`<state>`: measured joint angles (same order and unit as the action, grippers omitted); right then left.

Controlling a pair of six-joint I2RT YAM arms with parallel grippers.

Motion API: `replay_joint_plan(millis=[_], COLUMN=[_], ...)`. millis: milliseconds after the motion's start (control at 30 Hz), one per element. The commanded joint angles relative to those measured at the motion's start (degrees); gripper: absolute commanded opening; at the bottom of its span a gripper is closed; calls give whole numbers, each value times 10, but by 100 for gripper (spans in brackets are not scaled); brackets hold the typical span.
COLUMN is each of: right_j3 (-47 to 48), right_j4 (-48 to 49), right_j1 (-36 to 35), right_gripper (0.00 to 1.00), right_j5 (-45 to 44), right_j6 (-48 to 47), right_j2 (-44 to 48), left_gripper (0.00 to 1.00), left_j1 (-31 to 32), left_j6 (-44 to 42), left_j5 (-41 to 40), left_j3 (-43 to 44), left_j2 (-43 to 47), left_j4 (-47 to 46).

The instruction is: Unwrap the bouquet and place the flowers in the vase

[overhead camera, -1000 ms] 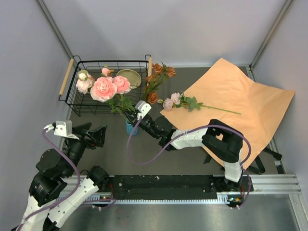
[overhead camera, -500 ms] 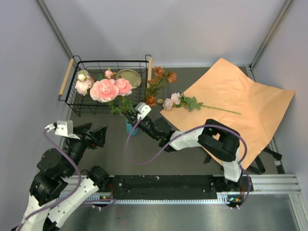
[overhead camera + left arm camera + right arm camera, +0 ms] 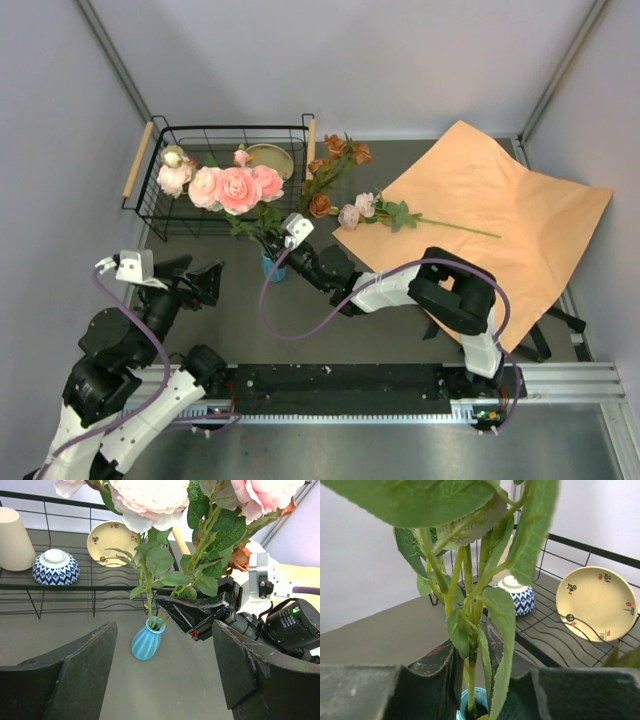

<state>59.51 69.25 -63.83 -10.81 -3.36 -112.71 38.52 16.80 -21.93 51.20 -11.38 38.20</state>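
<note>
The teal ribbed vase (image 3: 268,266) (image 3: 146,641) (image 3: 470,706) stands on the table in front of the wire basket. Green stems of pink peonies (image 3: 237,188) (image 3: 150,500) stand in its neck. My right gripper (image 3: 277,248) (image 3: 186,614) (image 3: 487,682) sits just above the vase, jaws parted a little around the stems with small gaps either side. Rust-orange roses (image 3: 338,152) lean near the basket's right end. One pink-and-cream flower stem (image 3: 392,212) lies on the unfolded orange-tan paper (image 3: 500,225). My left gripper (image 3: 198,281) (image 3: 166,640) is open, left of the vase, holding nothing.
A black wire basket (image 3: 160,218) (image 3: 30,586) stands behind the vase with a cream plate (image 3: 111,542), a blue-and-white bowl (image 3: 56,567) and a beige cup (image 3: 14,539). Grey walls close in on three sides. The paper covers the table's right part.
The right gripper's jaws have parted slightly around the stems. The pink blooms have swung to the right above the vase. The left arm has not moved.
</note>
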Motion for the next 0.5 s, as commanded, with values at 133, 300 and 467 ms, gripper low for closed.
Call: replay_joint_plan(millis=[133,300,467], right_j3=[3,3,3], right_j4=[-1,-14,-29], right_j1=[6,6,6], right_gripper=[28,35,40], right_j5=[-6,-6,-4], right_j6=[7,7,8], right_j2=[1,11,20], left_gripper=[82,82,82], left_j1=[0,0,0], left_j6=[0,6,9], left_j5=[0,3,5], left_j3=[-7,-26,-36], left_j2=[3,5,6], left_j4=[-17,-16,-22])
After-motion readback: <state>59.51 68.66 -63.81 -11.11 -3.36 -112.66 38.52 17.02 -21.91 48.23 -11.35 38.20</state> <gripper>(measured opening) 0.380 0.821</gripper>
